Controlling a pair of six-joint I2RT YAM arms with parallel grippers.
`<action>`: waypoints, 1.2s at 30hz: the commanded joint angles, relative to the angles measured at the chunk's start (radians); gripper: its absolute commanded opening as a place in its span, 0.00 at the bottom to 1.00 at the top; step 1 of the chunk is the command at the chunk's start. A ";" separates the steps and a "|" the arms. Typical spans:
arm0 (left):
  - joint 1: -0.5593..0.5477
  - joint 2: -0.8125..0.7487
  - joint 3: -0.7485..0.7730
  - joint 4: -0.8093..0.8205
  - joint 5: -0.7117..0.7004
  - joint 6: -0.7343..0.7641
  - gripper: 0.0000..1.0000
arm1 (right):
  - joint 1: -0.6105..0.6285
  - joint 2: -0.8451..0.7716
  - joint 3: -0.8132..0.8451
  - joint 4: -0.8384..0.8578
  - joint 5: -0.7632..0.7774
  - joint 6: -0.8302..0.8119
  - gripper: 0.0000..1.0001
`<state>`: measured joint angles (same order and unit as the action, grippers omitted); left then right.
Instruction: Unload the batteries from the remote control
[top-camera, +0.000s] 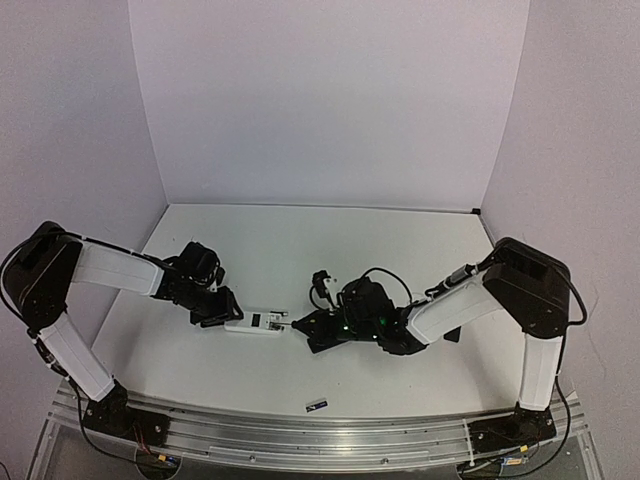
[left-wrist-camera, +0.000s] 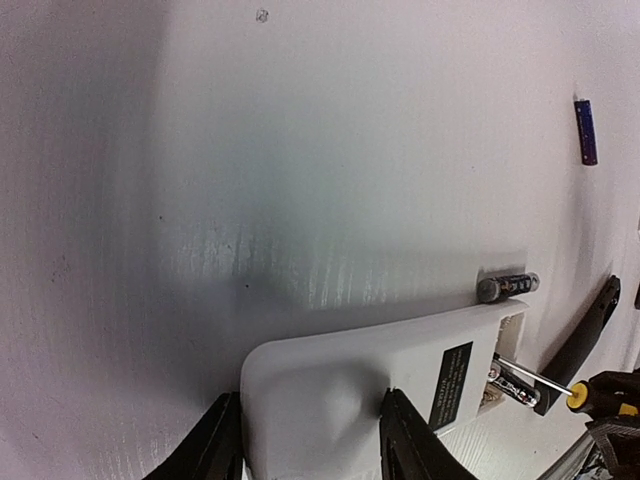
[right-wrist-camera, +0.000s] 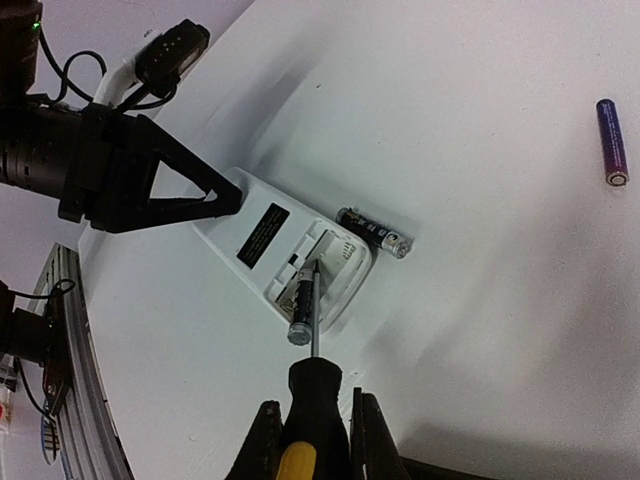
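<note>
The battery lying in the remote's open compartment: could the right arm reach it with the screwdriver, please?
Probably yes: the compartment is uncovered, the screwdriver tip sits at that battery, and the left end effector grips the remote at its far end, clear of it.

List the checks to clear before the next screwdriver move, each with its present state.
1. Remote clamped in left tool: ok.
2. Screwdriver gripped by right tool: ok.
3. Bay uncovered: ok.
4. Screwdriver tip inside the bay, beside the last cell: ok.
5. Bay emptied: not ok, one cell is inside.
6. Removed cells out of the way: purple cell lies far off, ok; black cell lies right beside the remote, cannot tell if touching.
</note>
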<state>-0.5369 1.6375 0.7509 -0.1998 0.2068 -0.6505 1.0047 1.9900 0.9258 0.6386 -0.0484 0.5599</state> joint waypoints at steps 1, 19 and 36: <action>-0.032 0.141 -0.056 -0.121 -0.018 0.005 0.44 | 0.035 0.001 0.004 0.075 -0.072 0.025 0.00; -0.032 0.120 -0.025 -0.142 -0.053 -0.011 0.47 | 0.025 -0.216 -0.005 -0.032 0.005 -0.079 0.00; -0.032 0.067 -0.033 -0.146 -0.077 -0.021 0.49 | 0.025 -0.355 -0.066 -0.182 0.208 -0.165 0.00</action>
<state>-0.5621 1.6749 0.7895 -0.1326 0.1291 -0.6548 1.0275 1.6913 0.8795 0.4710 0.1180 0.4137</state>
